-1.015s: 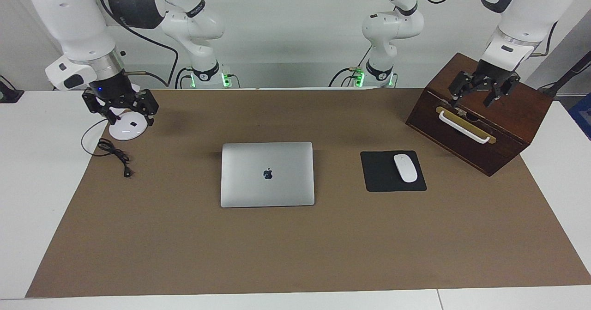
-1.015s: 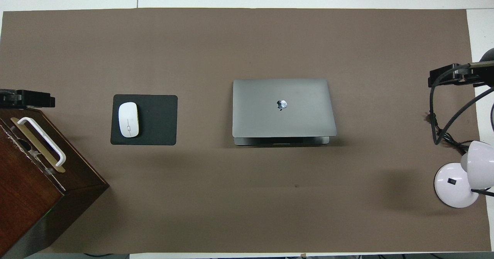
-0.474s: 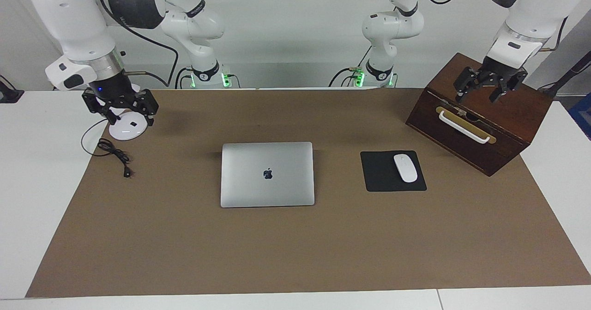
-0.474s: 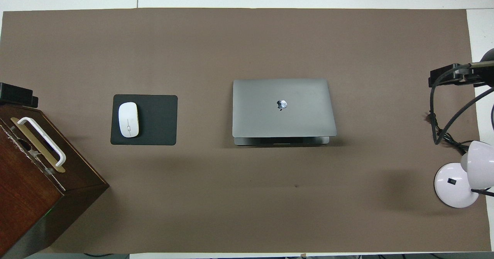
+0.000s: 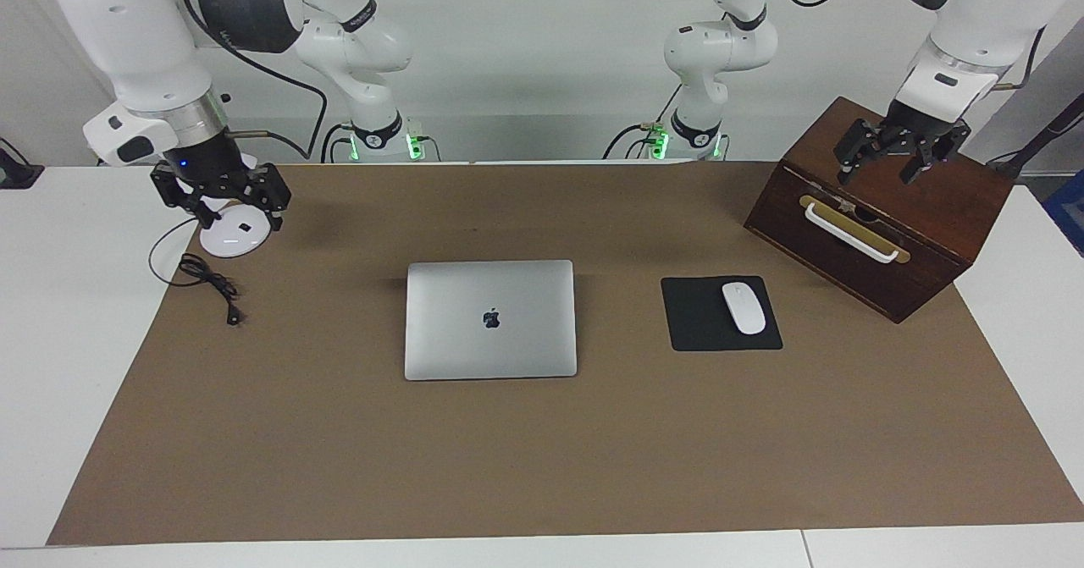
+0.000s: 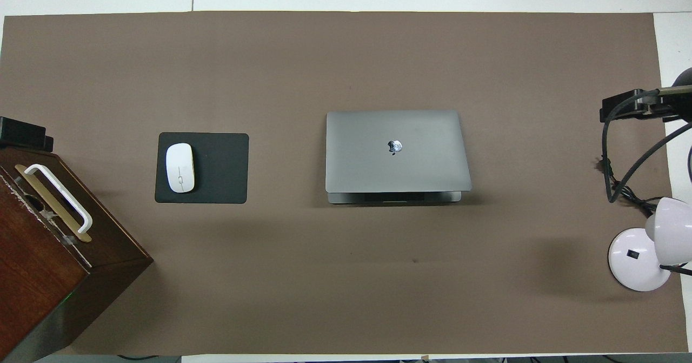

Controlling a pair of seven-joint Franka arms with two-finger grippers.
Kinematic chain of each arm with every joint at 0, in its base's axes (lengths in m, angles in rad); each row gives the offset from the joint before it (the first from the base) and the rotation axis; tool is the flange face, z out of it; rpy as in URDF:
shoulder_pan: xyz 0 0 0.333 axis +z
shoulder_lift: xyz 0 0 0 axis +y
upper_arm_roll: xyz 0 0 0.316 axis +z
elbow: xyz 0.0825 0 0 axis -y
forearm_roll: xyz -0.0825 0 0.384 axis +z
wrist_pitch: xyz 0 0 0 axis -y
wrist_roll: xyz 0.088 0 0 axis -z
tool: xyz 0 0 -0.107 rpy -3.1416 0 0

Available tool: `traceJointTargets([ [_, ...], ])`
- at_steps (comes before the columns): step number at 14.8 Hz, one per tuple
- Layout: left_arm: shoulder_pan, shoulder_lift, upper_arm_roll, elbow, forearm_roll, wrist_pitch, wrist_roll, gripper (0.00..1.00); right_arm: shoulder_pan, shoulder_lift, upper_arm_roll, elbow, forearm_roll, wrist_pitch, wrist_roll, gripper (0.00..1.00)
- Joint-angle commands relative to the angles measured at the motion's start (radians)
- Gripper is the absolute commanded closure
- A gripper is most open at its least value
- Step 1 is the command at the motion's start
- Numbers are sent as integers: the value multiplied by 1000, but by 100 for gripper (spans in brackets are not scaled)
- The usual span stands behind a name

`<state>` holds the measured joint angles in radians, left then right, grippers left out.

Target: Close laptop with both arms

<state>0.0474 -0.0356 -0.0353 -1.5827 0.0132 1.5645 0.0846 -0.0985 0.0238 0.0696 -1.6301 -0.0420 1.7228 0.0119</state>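
Observation:
The silver-grey laptop [image 5: 490, 319] lies in the middle of the brown mat with its apple logo up. In the overhead view the laptop [image 6: 394, 152] has its lid almost down, with the edge nearer the robots raised a little above the base. My left gripper [image 5: 898, 162] hangs open over the top of the wooden box, holding nothing. At the right arm's end of the table my right gripper [image 5: 222, 204] hangs open high up near the white lamp base, also holding nothing. Neither gripper is close to the laptop.
A dark wooden box [image 5: 881, 212] with a white handle stands at the left arm's end. Between it and the laptop lies a black mouse pad [image 5: 703, 322] with a white mouse [image 5: 743, 307]. A white lamp base [image 5: 230, 234] and a black cable [image 5: 212, 284] sit at the right arm's end.
My left gripper has risen a little and shifted slightly over the box away from the laptop. The right gripper and the laptop have not moved.

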Motion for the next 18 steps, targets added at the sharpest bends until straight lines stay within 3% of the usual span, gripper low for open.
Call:
traceJointTargets([
  [1,17,14,-11,29,21,-20,-6,0,-9,-8,13,-7,28,-3,32,0],
  [6,14,14,-14,27,16,24,-97,0,-4,-10,21,-8,28,-3,152,0],
  [18,14,9,-14,10,16,49,-100,0,11,-12,22,-11,56,0,367,0],
])
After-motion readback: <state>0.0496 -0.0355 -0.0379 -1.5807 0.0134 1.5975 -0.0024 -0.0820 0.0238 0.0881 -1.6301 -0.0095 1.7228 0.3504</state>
